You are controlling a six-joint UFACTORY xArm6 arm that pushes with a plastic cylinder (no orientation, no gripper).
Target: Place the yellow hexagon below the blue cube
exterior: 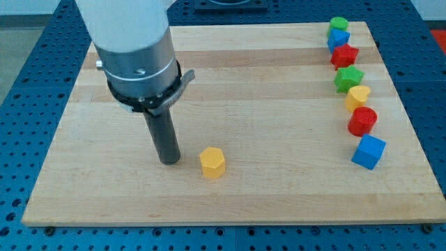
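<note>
My tip (168, 161) rests on the wooden board (104, 188), a plain rod with no jaws, holding nothing. Just to its right, near but apart, sits the yellow hexagon (212, 162). Well off to the right, level with the tip, is the blue cube (368, 152). Above it a column runs up: red block (362, 120), yellow heart (358, 97), green star (348, 78), red star (343, 55), blue block (338, 38), green block (339, 25).
</note>
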